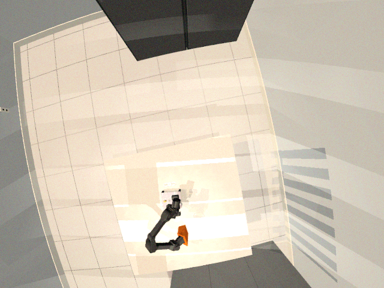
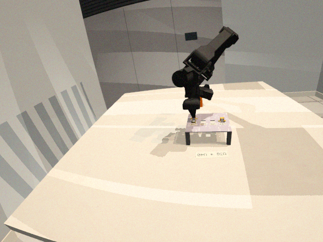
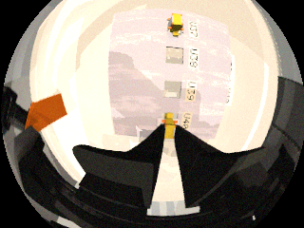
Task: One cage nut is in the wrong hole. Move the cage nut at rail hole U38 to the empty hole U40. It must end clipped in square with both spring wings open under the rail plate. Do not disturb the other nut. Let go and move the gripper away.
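My end effector [image 1: 175,196] [image 2: 193,117] [image 3: 169,127] points down at the U40 end of the rail plate [image 1: 167,194] [image 2: 208,128] [image 3: 142,71], its fingers drawn narrow around a yellow cage nut [image 2: 193,120] [image 3: 169,124]. I have that nut at hole U40, beside the printed label; whether it sits fully square, or whether its spring wings have opened under the plate, I cannot tell. The other nut [image 1: 165,200] [image 2: 221,119] [image 3: 176,23], also yellow, stands at U37, at the far end of the row from my fingertips. Between the two nuts, hole U38 [image 3: 174,55] and hole U39 [image 3: 173,89] are both empty, so the wrong hole has no nut in it. The plate is raised on dark legs [image 2: 187,138] above the pale worktop [image 1: 213,149] [image 2: 146,172], with a "U38 → U40" label strip [image 2: 211,154] lying near it. Off to one side of the plate I see an orange piece [image 1: 183,234] [image 2: 201,102] [image 3: 47,112], next to the base end of my arm. I have not let go of the nut.
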`<state>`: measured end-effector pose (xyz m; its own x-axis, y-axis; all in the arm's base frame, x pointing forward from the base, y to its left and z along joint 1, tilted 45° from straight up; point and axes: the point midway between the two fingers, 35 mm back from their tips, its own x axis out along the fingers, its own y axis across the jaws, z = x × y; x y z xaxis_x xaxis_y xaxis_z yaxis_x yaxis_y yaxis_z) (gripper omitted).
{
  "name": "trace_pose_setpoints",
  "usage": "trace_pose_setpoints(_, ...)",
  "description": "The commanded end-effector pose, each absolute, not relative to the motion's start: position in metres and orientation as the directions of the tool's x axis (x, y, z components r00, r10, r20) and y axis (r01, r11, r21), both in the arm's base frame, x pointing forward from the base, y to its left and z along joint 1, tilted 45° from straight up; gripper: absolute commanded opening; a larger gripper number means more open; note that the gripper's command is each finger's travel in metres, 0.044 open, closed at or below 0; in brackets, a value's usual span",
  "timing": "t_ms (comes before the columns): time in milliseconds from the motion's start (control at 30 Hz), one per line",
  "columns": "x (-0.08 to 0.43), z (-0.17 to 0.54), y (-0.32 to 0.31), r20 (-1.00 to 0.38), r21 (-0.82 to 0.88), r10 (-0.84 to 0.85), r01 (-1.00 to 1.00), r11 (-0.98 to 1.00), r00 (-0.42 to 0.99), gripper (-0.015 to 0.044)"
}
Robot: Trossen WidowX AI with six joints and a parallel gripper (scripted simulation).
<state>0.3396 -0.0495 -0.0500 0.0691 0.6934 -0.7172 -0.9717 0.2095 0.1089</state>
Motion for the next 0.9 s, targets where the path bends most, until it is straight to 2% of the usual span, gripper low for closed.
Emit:
trace_pose_setpoints(0,0.3405,-0.0502,-0.0505,-0.72,0.11,0.691,-0.973,0.203,0.063,0.0028)
trace_pose_setpoints(867,0.3435,-0.0508,-0.0511,-0.719,0.117,0.693,-0.974,0.195,0.052,0.0028)
